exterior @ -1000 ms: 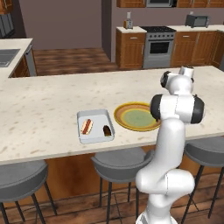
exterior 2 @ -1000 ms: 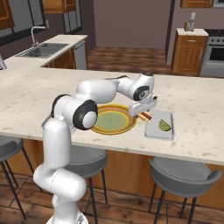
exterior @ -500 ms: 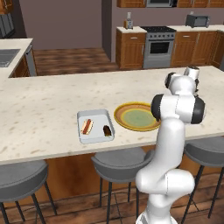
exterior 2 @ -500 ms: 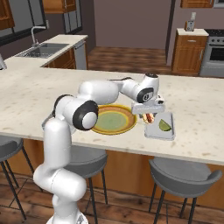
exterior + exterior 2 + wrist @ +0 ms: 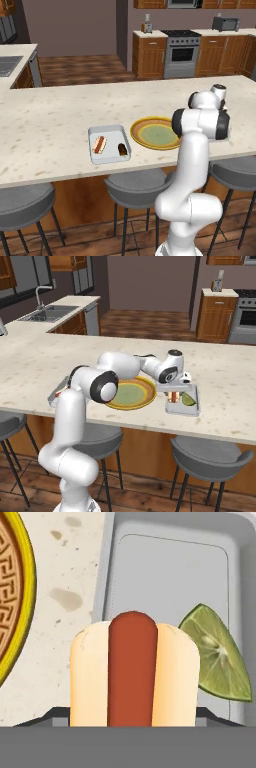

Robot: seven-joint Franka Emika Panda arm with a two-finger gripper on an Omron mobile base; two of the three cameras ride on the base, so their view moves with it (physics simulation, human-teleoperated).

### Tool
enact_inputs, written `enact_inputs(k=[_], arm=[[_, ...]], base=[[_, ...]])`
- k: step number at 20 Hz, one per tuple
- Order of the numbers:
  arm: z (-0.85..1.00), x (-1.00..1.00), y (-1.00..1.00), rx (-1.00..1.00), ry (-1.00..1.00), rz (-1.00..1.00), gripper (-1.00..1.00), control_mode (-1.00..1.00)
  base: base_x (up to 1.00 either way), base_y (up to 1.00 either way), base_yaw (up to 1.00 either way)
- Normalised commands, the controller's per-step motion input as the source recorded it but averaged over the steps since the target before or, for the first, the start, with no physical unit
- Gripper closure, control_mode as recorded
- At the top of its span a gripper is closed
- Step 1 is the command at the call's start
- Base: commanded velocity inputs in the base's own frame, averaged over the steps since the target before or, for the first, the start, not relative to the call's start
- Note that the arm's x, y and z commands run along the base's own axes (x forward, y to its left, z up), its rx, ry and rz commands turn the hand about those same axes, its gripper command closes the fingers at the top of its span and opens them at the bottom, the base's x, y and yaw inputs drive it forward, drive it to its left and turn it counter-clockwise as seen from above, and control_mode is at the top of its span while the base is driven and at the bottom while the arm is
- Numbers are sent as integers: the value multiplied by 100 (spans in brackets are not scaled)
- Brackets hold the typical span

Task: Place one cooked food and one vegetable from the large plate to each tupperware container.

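**Nearly done: hot dog lowered toward the second tray**

Poised low over the right-hand pale grey rectangular tupperware container (image 5: 192,406), the white arm's two-finger gripper (image 5: 176,392) carries a hot dog in a tan bun (image 5: 134,669), its jaws spread wide to span the bun's sides. In the hand view the sausage runs straight along the gripper's line, which suggests the fingers took it across its width so it would hang level. A green lime wedge (image 5: 216,655) already lies in that tray, just beside the bun, so the vegetable half of this container's pair looks settled and the cooked item is the piece arriving. Whether the bun touches the tray floor cannot be told.

The big round plate with the ochre-yellow rim and pale green centre (image 5: 141,135) sits on the speckled stone counter (image 5: 50,115) between the two trays and appears bare. The left-hand container (image 5: 96,132) holds a second hot dog (image 5: 99,144) and a small dark item (image 5: 122,148), well apart from the arm. Judging by this layout, letting go of the bun inside the rim would finish the job.
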Motion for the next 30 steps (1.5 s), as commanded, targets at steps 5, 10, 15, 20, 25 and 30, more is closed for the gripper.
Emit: enact_inputs(k=[5, 10, 15, 20, 25, 30], arm=[[0, 12, -4, 0, 0, -4, 100, -100], [0, 3, 0, 0, -1, 0, 100, -100], [-5, 13, -2, 0, -1, 0, 100, -100], [-16, 0, -6, 0, 0, 0, 100, -100], [-12, 6, -19, 0, 0, 0, 100, -100], [-11, 19, -17, 0, 0, 0, 100, -100]], base=[[0, 0, 0], [0, 0, 0], [0, 0, 0], [0, 0, 0], [0, 0, 0], [0, 0, 0]])
